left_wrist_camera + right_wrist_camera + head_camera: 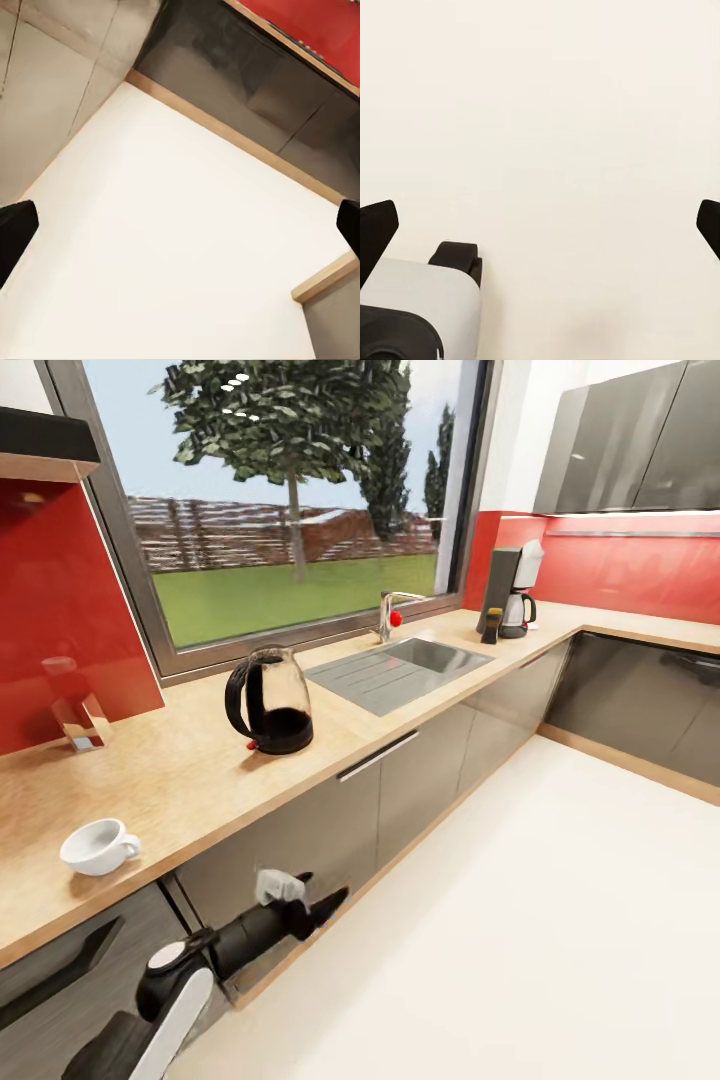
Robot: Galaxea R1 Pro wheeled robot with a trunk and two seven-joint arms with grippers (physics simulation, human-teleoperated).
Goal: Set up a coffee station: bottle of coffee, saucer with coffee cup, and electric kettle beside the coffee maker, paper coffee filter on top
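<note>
An electric kettle [268, 702] with a glass body and black base stands on the wooden countertop [180, 780] left of the sink. Near the counter's front edge at the left sits a white coffee cup [100, 847]. The coffee maker [512, 592] stands far off in the counter's corner, and a small dark jar [491, 626] with a yellowish band is close against its left side. My left gripper [335, 900] hangs low in front of the cabinet doors. It is open [180, 225] over bare floor. My right gripper [540, 229] is open too, with floor beneath it.
A steel sink [400, 665] with a faucet [388, 615] lies between kettle and coffee maker. A shiny metal object [75, 715] stands against the red backsplash at the left. Grey cabinets [420, 770] run under the L-shaped counter. Wide pale floor [520, 940] lies to the right.
</note>
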